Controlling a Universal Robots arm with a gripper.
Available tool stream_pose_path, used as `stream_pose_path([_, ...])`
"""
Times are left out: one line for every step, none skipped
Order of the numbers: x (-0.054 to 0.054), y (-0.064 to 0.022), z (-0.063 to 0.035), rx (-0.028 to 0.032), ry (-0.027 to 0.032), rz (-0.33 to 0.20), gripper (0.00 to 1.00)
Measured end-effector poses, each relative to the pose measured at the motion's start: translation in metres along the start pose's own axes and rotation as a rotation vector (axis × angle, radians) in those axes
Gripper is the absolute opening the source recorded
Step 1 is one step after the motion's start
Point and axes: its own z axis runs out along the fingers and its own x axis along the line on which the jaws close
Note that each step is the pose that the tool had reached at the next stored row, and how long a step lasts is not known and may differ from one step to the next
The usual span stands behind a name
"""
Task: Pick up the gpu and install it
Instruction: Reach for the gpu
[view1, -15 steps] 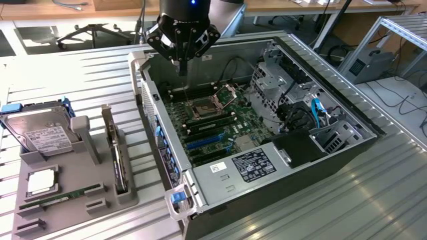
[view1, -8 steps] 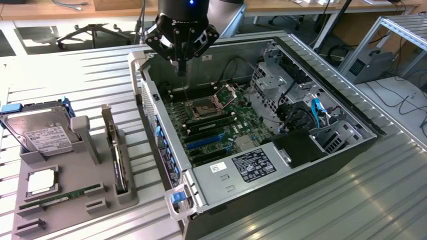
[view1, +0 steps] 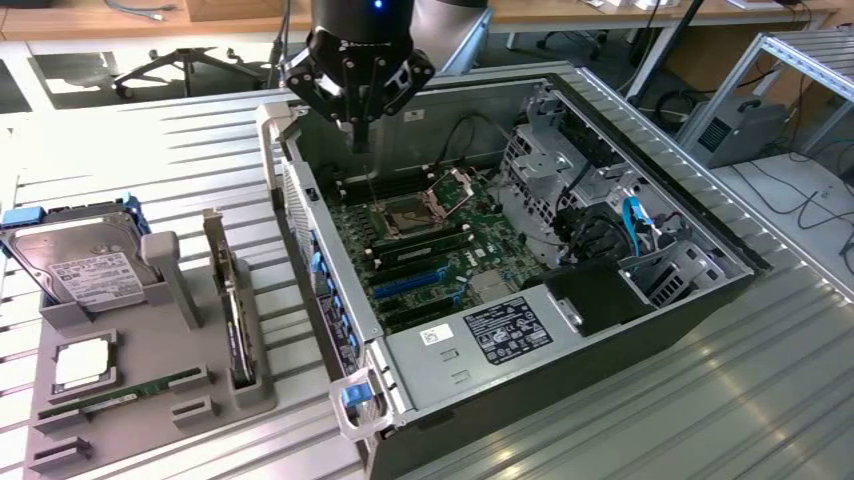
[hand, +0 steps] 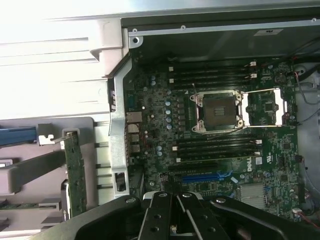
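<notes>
The gpu (view1: 235, 312) is a thin dark card with a silver bracket at one end. It stands on edge in a slot of the grey parts tray (view1: 167, 330), at the exterior view's left of the open computer case (view1: 534, 300). My gripper (view1: 358, 138) hangs above the case's far corner, over the motherboard (view1: 420, 255), well away from the card. Its fingers are shut together with nothing between them. In the wrist view the gpu (hand: 75, 172) shows edge-on beside the case wall, and the gripper (hand: 172, 222) points down at the motherboard (hand: 220, 135) with its empty CPU socket (hand: 219, 111).
The tray also holds a silver hard drive (view1: 80, 262), a CPU chip (view1: 83, 365) and a green memory stick (view1: 120, 395). Blue PCIe slots (view1: 407, 285) lie on the board. Drive cages and cables (view1: 601, 215) fill the case's side at the exterior view's right. Ribbed metal tabletop (view1: 667, 420) surrounds everything.
</notes>
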Motion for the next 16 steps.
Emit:
stream_pose_path([0.0004,0.0,0.0,0.0,0.0,0.0,0.11])
stream_pose_path([0.0008,-0.0001,0.0,0.0,0.0,0.0,0.11])
stream_pose_path([0.0012,-0.0001,0.0,0.0,0.0,0.0,0.11])
stream_pose_path([0.0016,-0.0001,-0.0001,0.0,0.0,0.0,0.11])
stream_pose_path([0.002,-0.0002,-0.0001,0.0,0.0,0.0,0.11])
stream_pose_path([0.0023,-0.0002,-0.0001,0.0,0.0,0.0,0.11])
stream_pose_path([0.0027,-0.0002,-0.0001,0.0,0.0,0.0,0.11])
stream_pose_path([0.003,-0.0002,-0.0001,0.0,0.0,0.0,0.11])
stream_pose_path([0.0034,-0.0003,-0.0001,0.0001,0.0,0.0,0.11])
stream_pose_path([0.0037,-0.0003,-0.0001,0.0,0.0001,0.0,0.11])
stream_pose_path([0.004,-0.0003,-0.0001,0.0,0.0,0.0,0.11])
stream_pose_path([0.0043,-0.0003,-0.0001,0.0,0.0,0.0,0.11])
stream_pose_path([0.0046,-0.0004,-0.0001,0.0,0.0,0.0,0.11])
stream_pose_path([0.0051,-0.0004,-0.0002,0.0,0.0,0.0,0.11])
stream_pose_path([0.0057,-0.0004,-0.0002,0.0,0.0,0.0,0.11])
stream_pose_path([0.0064,-0.0005,-0.0002,0.0,0.0,0.0,0.11])
